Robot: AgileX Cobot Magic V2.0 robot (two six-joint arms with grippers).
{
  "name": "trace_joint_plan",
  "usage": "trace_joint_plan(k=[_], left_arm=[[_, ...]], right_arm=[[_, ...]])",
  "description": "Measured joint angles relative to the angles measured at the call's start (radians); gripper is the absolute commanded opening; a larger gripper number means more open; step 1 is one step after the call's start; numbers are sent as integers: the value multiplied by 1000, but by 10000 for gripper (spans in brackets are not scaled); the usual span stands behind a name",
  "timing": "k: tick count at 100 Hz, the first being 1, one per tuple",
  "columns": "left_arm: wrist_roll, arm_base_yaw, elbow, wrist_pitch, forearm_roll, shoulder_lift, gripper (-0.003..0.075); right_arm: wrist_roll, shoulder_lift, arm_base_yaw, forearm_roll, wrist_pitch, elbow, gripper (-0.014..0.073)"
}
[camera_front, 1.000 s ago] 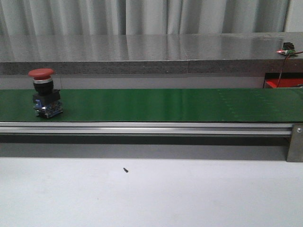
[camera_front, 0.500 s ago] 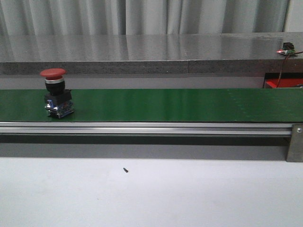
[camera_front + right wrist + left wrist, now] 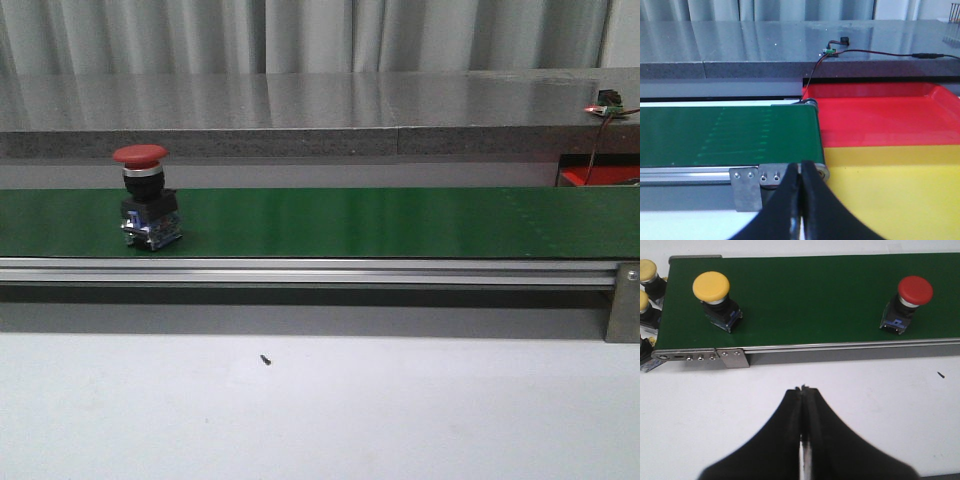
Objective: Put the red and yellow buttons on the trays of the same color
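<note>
Upright, red button (image 3: 146, 196) on green belt (image 3: 400, 222); left hand (image 3: 805, 395) and right hand (image 3: 800, 172) pinched closed, holding nothing.

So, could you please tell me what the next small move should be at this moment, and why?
Probably open the left claw and ready it over the belt. It is shut and empty above the white table, while the red button stands upright on the green conveyor belt, ungrasped. A yellow button is also on the belt, and the right claw sits shut by the red tray.
</note>
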Motion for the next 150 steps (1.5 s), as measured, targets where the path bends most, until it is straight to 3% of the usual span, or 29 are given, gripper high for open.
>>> trace_joint_plan(k=[15, 38, 75, 102, 136, 150], left_arm=[[0, 0, 110, -52, 0, -121, -20], [0, 0, 218, -82, 0, -259, -20], [0, 0, 235, -82, 0, -296, -20], [0, 0, 235, -80, 0, -296, -20], [0, 0, 235, -80, 0, -296, -20], [0, 0, 235, -80, 0, -296, -20]], right_arm=[[0, 0, 0, 0, -33, 0, -123], [0, 31, 0, 8, 45, -78, -121], [2, 508, 0, 15, 323, -463, -121], [4, 731, 4, 29, 323, -583, -121], [-29, 1003, 206, 33, 575, -895, -106], [-51, 1132, 309, 34, 691, -1036, 76]])
